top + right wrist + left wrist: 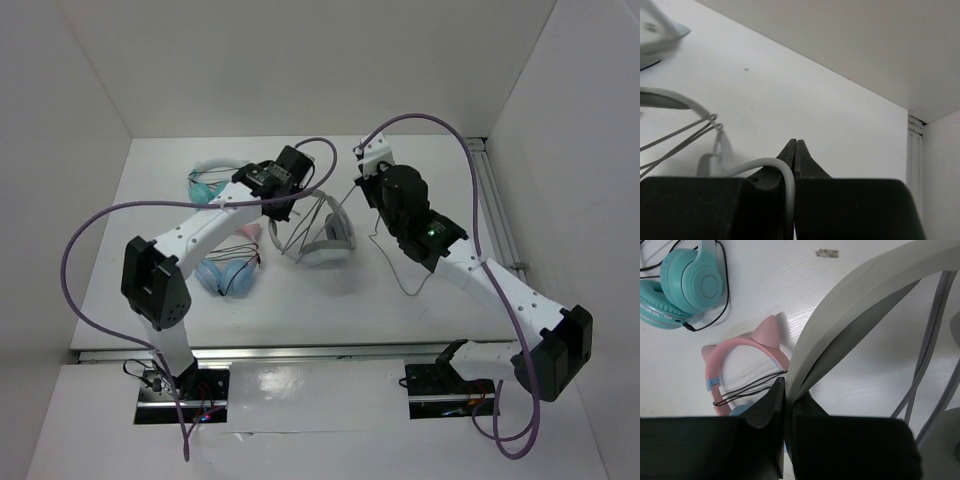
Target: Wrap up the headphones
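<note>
The light grey-white headphones point(328, 242) hang in the air over the middle of the table. My left gripper point(285, 205) is shut on their wide headband point(850, 315), which rises between the two black fingers point(765, 405) in the left wrist view. Just right of them, my right gripper point(362, 182) is shut on the thin grey cable point(771, 163), which curls out of the closed jaws. More cable point(405, 290) trails loose across the table toward the right arm. Several cable strands point(685, 134) run along the headphones' frame.
A teal pair of headphones point(207, 185) lies at the back left, and a pink-banded pair with blue cups point(228, 275) lies near the left arm. White walls close in the table on three sides. A metal rail point(497, 215) runs along the right edge.
</note>
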### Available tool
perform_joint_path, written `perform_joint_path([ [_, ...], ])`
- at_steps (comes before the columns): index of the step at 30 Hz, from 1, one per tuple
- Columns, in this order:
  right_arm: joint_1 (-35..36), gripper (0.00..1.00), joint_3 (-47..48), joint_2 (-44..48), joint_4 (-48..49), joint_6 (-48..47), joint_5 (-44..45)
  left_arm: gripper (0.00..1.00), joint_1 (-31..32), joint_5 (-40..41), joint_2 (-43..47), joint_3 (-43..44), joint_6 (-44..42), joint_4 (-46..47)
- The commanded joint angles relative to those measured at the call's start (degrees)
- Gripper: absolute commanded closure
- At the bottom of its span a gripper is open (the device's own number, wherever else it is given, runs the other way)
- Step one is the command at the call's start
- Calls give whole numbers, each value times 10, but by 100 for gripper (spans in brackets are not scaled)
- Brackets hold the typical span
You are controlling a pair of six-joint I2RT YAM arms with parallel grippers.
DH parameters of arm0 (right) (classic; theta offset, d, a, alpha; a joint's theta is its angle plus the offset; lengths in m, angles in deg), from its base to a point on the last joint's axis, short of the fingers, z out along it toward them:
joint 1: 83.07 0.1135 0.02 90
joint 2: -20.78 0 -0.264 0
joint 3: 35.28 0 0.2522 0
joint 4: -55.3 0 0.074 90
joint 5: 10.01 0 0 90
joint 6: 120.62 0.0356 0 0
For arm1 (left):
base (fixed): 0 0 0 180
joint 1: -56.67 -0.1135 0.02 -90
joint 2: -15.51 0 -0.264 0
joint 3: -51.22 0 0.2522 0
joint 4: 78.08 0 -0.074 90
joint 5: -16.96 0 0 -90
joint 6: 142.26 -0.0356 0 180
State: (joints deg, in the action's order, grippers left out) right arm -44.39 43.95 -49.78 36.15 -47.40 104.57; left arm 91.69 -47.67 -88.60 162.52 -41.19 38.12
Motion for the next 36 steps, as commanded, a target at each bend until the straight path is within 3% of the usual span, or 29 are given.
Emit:
perform_joint_path([
  [1,-40,100,9,17,93,2,-5,100,17,-87,94,-16,-33,4],
  [7,-110,96,4,-18,108,2,-48,100,53,-131,192,-73,-52,23],
  [17,-180,92,4,-51,128,23,-174,100,120,-137,208,-97,-57,5],
  [24,-233,90,-30,-98,151,82,-371,100,125,-86,249,-39,-24,5],
  [27,-240,87,-46,-120,213,125,-466,100,150,-66,243,33,-11,-14],
  [31,-235,83,-64,-191,364,233,-605,100,181,-55,225,117,3,-6],
  [36,-214,79,-93,-300,554,368,-682,100,203,-6,225,159,41,51],
])
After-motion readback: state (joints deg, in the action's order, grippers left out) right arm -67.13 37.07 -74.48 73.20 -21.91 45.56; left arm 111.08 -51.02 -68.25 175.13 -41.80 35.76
